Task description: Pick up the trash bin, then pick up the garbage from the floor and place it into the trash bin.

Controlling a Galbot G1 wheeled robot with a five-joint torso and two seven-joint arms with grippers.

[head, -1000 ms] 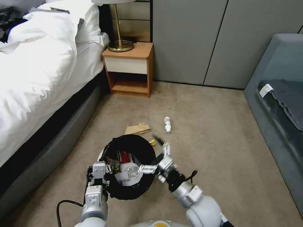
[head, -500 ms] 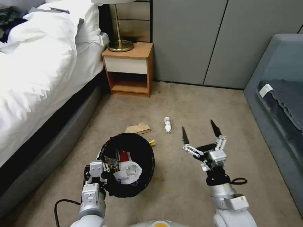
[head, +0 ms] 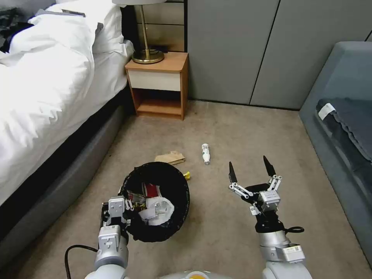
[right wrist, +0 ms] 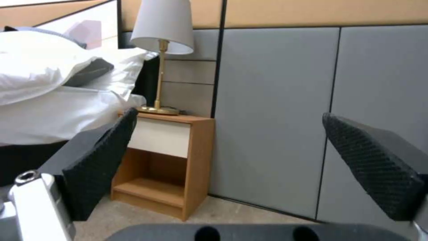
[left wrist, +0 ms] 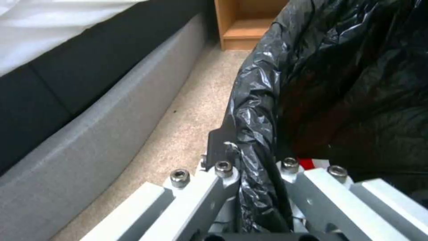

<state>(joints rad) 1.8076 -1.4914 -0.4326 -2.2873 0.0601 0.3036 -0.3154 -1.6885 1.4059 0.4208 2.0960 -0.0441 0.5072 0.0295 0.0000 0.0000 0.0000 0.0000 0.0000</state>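
No legible brand or writing for you on anything here; the small bottle (head: 205, 153) carries a label band, too small to read

Your left gripper (head: 123, 215) sits near left, clamped on the trash bin (head: 157, 201) at its near-left rim. In the left wrist view the fingers (left wrist: 220, 147) pinch the black bag liner (left wrist: 258, 134) over the rim, one inside, one outside. The bin tilts, mouth facing up and toward you, with white crumpled paper (head: 157, 211) and a red-and-white carton (head: 152, 191) lying inside

Your right gripper (head: 251, 170) hangs to the right of the bin, well apart from it, fingers spread wide and holding nothing, tips pointing far

On the carpet (head: 240, 128) beyond the bin:
- brown paper bag (head: 169, 157), flat, just past the far rim
- yellow wrapper (head: 187, 175), at the bin's far-right edge; contact not clear
- the bottle, lying down, long axis running near to far, right of the bag

Bed (head: 46, 89) along the left, nightstand (head: 159, 87) with a brass lamp (head: 147, 54) at the far wall, grey sofa (head: 341, 128) on the right
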